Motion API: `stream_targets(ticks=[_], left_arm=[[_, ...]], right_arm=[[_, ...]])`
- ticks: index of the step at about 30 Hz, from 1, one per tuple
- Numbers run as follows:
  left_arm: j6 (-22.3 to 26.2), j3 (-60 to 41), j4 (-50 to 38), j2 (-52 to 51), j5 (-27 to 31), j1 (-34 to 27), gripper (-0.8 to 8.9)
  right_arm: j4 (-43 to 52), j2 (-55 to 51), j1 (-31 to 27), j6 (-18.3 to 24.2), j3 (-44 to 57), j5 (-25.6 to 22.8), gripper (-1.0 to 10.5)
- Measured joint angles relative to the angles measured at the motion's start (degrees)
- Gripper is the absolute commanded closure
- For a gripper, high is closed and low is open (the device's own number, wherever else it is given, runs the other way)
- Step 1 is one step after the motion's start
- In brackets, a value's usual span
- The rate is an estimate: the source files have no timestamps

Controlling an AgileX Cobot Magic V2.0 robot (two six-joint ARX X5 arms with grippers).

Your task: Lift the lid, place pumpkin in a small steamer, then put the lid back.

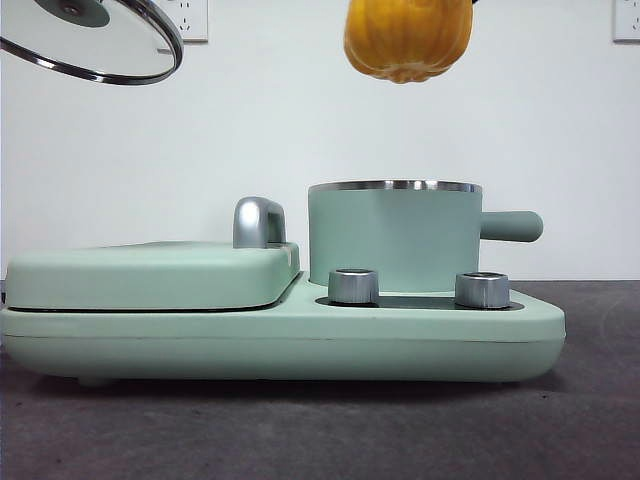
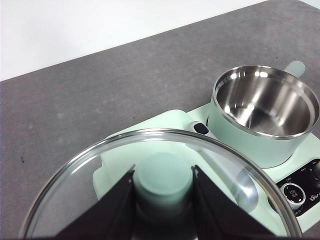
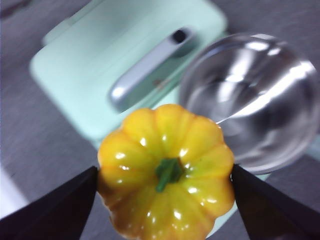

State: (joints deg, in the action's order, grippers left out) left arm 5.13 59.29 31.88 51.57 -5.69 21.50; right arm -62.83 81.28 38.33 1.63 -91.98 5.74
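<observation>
The small steamer [image 1: 394, 236] stands uncovered on the right half of the mint-green appliance, its steel inside bare [image 2: 265, 102]. High above it hangs the yellow-orange pumpkin [image 1: 408, 38], with my right gripper [image 3: 165, 187] shut on its sides; its green stem faces the wrist camera and the steamer's mouth [image 3: 252, 100] lies below and to one side. The glass lid [image 1: 95, 40] is held tilted at the upper left. My left gripper [image 2: 163, 186] is shut on its mint-green knob, with the glass disc [image 2: 80, 185] spread beneath the jaws.
The appliance base [image 1: 280, 340] carries two silver knobs [image 1: 353, 286] at its front and a flat griddle cover [image 1: 150, 275] with a steel handle [image 1: 258, 222] on its left half. The steamer's side handle [image 1: 510, 226] points right. Dark grey tabletop [image 1: 300, 430] surrounds the base.
</observation>
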Motion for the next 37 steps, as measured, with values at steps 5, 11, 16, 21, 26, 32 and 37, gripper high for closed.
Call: stream_targets(ticks=[5, 11, 16, 21, 26, 32, 37], left_arm=[[0.0, 0.0, 0.0, 0.0, 0.0, 0.0, 8.04], [0.0, 0.0, 0.0, 0.0, 0.0, 0.0, 8.04], [0.0, 0.0, 0.0, 0.0, 0.0, 0.0, 8.04], [0.0, 0.0, 0.0, 0.0, 0.0, 0.0, 8.04], [0.0, 0.0, 0.0, 0.0, 0.0, 0.0, 8.04], [0.0, 0.0, 0.0, 0.3, 0.0, 0.0, 8.04], [0.0, 0.0, 0.0, 0.9, 0.0, 0.0, 8.04]], right_arm=[[-0.2, 6.4, -3.9, 0.2, -5.0, 0.0, 5.8], [-0.4, 15.0, -6.3, 1.5, -11.5, -1.2, 5.8], [-0.9, 21.8, -7.5, 2.2, -15.7, -1.5, 5.8], [-1.0, 25.9, -8.0, 2.7, -16.6, -1.5, 5.8], [-0.6, 28.7, -8.4, 3.1, -16.6, -2.8, 5.8], [-0.3, 32.9, -8.8, 3.1, -16.7, -2.8, 5.8], [0.6, 34.6, -8.8, 3.1, -16.7, -2.8, 5.8]])
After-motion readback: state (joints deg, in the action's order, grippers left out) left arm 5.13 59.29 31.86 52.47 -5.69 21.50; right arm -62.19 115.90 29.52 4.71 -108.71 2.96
